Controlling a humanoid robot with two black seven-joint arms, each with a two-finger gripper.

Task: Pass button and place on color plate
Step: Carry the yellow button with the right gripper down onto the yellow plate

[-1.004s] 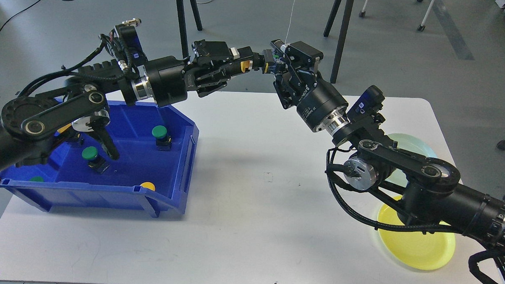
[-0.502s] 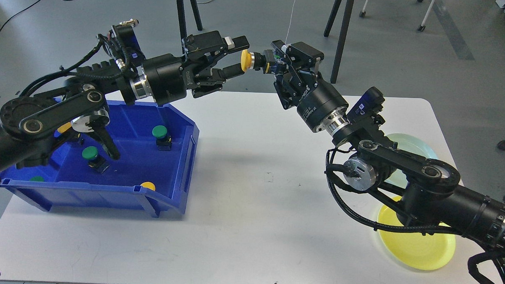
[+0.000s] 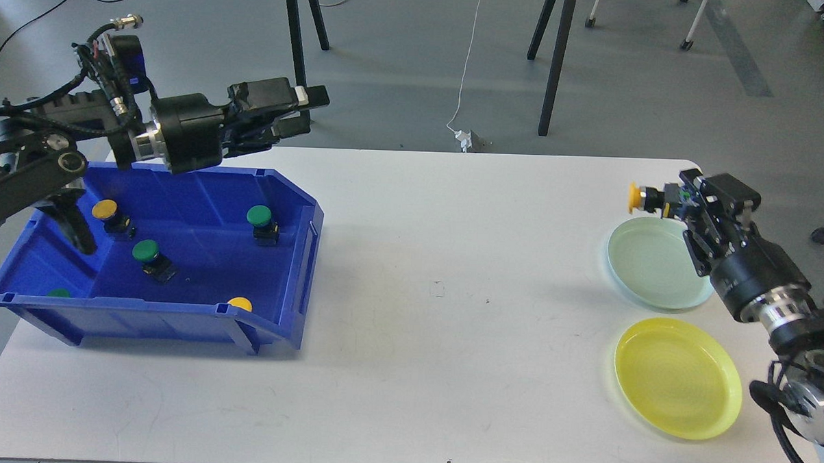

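My right gripper (image 3: 660,199) is shut on a yellow button (image 3: 635,197) and holds it in the air just above the far-left rim of the pale green plate (image 3: 657,271). The yellow plate (image 3: 677,378) lies on the table nearer me, below the green one. My left gripper (image 3: 306,108) is open and empty, raised above the back right corner of the blue bin (image 3: 294,275). In the bin lie two green buttons (image 3: 260,216) (image 3: 147,252) and two yellow ones (image 3: 104,210) (image 3: 240,303).
Another green button (image 3: 58,292) shows partly at the bin's front left corner. Black stand legs (image 3: 553,62) rise from the floor behind the white table (image 3: 435,342).
My left gripper let go of the yellow button and drew back left over the bin. My right arm carried the button right and down to the green plate.
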